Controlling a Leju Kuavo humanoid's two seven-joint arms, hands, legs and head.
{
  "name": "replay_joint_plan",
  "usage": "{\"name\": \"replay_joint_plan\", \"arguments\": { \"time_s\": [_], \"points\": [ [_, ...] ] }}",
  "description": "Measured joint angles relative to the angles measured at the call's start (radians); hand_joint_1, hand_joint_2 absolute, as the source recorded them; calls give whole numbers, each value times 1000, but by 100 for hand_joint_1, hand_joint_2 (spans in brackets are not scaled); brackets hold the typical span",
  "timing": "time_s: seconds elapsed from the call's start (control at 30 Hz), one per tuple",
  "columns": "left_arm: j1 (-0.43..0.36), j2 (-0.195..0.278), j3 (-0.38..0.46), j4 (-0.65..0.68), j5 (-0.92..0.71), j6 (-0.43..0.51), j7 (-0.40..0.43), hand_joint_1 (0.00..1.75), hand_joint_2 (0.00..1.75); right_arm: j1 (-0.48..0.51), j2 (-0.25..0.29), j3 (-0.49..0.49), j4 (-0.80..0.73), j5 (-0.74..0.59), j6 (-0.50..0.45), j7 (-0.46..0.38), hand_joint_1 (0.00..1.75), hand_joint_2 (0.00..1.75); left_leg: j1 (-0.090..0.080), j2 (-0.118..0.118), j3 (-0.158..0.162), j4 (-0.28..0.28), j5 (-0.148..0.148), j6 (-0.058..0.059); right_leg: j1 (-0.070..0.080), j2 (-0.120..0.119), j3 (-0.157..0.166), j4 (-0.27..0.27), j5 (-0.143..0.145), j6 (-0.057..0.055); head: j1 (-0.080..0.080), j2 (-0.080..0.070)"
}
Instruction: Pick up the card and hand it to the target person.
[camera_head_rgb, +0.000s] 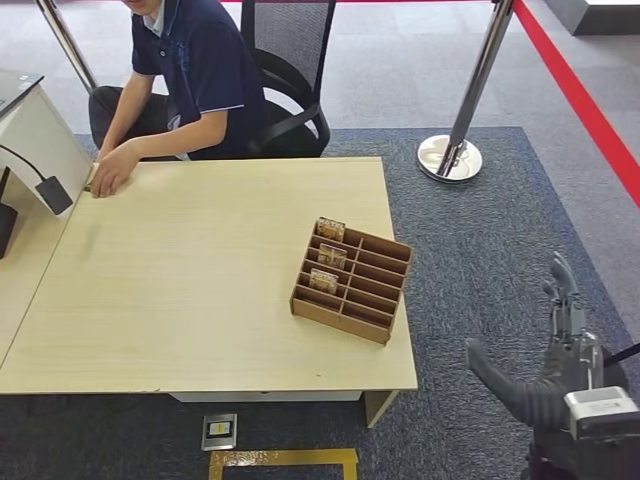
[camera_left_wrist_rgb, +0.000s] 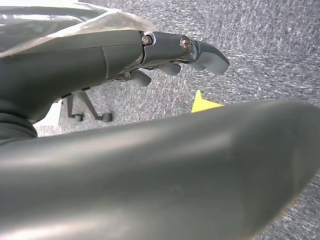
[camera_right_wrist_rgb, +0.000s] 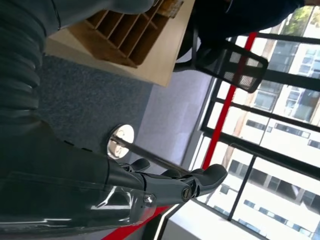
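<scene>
A pale wood-grain table (camera_head_rgb: 189, 290) with a smooth matte top stands on coarse blue-grey carpet (camera_head_rgb: 483, 250). Near its 4 o'clock corner sits a brown cardboard tray (camera_head_rgb: 377, 290), rectangular, cut by thin slats into two columns of narrow slots. Three cards stand on edge in the left column: the far card (camera_head_rgb: 330, 228), a middle card (camera_head_rgb: 332, 256) and a near card (camera_head_rgb: 323, 281), each a small brownish rectangle with pale print too fine to read. At 11 o'clock a person (camera_head_rgb: 189, 70) in a dark polo shirt sits on a black mesh chair (camera_head_rgb: 290, 100), both hands together at the table edge, beside a slanted white box (camera_head_rgb: 38, 140) bearing a black tag. The right hand (camera_head_rgb: 555, 345) hangs off the table at 4 o'clock, over the carpet, well apart from the tray; its grey ribbed cover, thick thumb and darker fingers are spread and hold nothing. In the left wrist view the left hand (camera_left_wrist_rgb: 181, 52) is smooth dark grey, fingers extended over speckled carpet, nothing in them. A chrome post (camera_head_rgb: 475, 80) on a round shiny base stands at 1 o'clock, with a red belt (camera_head_rgb: 581, 100) running from it. A yellow floor outline (camera_head_rgb: 283, 462) and a small metal plate (camera_head_rgb: 219, 431) lie at 6 o'clock.
</scene>
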Motion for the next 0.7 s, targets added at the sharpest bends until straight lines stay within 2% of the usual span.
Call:
{"name": "replay_joint_plan", "arguments": {
  "time_s": [0.13, 0.23, 0.33, 0.47, 0.57, 0.67, 0.7],
  "points": [
    [0, -6, 13, 0, 17, 10, -5, 0, 0, -21, 56, -249, 93, -21, 82, 9, 0, 175, 0, 0, 2, 0, 0, 0, 0, 0, 3, 0, 0, 0, 0, 0],
    [-1, -9, 18, 0, 22, 18, -7, 0, 0, -93, 57, -429, 285, 3, 75, 7, 0, 175, 0, 0, 4, 0, 0, 0, 0, 0, 5, -1, 0, 0, 0, 0],
    [-1, -11, 22, 0, 23, 21, -13, 0, 0, -173, 26, -604, 553, 31, 38, -19, 0, 175, 0, 0, 5, 0, 0, 1, 0, 0, 6, -1, 0, 1, 0, 0],
    [-2, -14, 26, 0, 24, 24, -21, 0, 0, -267, -52, -808, 972, 68, -115, 8, 0, 175, 0, 0, 6, 0, -1, 2, -1, 0, 7, -2, -1, 1, 0, 0],
    [-1, -17, 30, 0, 23, 28, -21, 0, 0, -302, -90, -902, 1223, 102, -220, 100, 0, 175, 1, 1, 6, 0, -2, 1, 0, 0, 7, -1, -1, 0, 0, 0],
    [-2, -19, 31, 0, 12, 28, -17, 0, 0, -328, -98, -948, 1404, 136, -268, 254, 0, 175, 1, 1, 7, 0, -2, 0, 0, 0, 6, 1, -3, -2, 0, 0],
    [-2, -19, 31, 0, 11, 27, -17, 0, 0, -332, -98, -953, 1428, 141, -273, 274, 0, 175, 1, 1, 7, 0, -2, 0, 0, 0, 6, 1, -3, -2, 0, 0]
  ]
}}
